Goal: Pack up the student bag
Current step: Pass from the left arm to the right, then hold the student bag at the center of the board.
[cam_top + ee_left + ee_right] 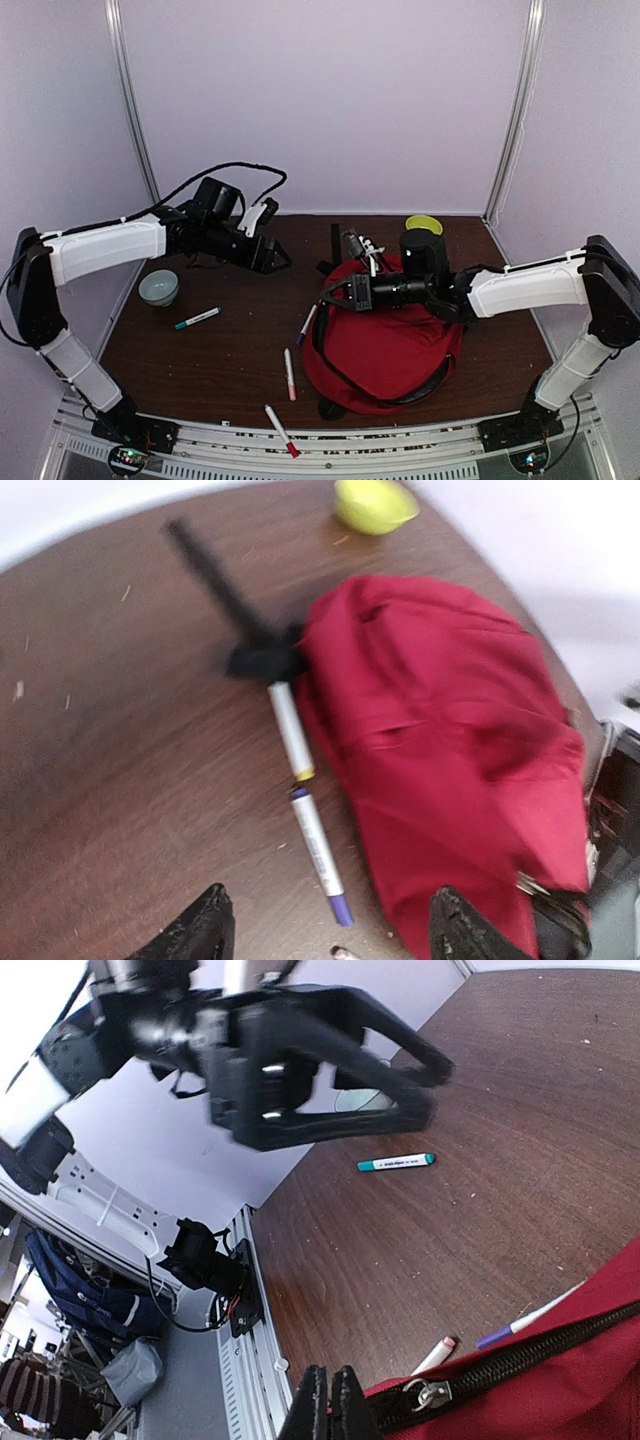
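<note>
Fabric of the student bag (390, 345), red with black zippers and straps, lies slumped on the right half of the dark counter (230, 350). The right tool (335, 292) sits at the bag's left edge, its fingers pressed together just beside a zipper pull (430, 1395); whether fabric is pinched between them I cannot tell. Along that edge lie a purple-capped marker (320, 855) and a yellow-tipped marker (290, 730), nearly end to end. The left tool (330, 935) hangs above the counter left of the bag, fingers spread wide, holding nothing. Farther left rest a teal marker (197, 318) and a pale bowl (158, 287).
</note>
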`<action>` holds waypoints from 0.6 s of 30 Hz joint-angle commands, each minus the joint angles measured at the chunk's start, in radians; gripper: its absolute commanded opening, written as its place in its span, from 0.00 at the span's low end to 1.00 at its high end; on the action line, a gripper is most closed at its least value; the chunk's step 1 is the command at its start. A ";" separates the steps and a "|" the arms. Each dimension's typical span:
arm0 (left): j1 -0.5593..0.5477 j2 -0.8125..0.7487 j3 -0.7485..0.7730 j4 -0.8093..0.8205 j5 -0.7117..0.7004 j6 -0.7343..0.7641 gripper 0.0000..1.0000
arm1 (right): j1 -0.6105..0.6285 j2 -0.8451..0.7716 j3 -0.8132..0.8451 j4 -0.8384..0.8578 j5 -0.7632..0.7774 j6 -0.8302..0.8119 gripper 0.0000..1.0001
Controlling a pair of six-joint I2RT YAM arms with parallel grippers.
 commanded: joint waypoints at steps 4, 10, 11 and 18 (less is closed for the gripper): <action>0.014 0.195 0.169 -0.183 0.120 -0.092 0.74 | 0.071 -0.034 0.099 -0.095 -0.018 -0.096 0.00; -0.013 0.269 0.230 -0.137 0.278 -0.124 0.83 | 0.087 -0.023 0.122 -0.136 -0.007 -0.111 0.00; -0.022 0.274 0.234 -0.137 0.277 -0.125 0.83 | 0.089 -0.024 0.122 -0.141 -0.004 -0.114 0.00; -0.078 0.262 0.148 -0.022 0.297 -0.263 0.82 | 0.093 -0.029 0.112 -0.151 0.010 -0.120 0.00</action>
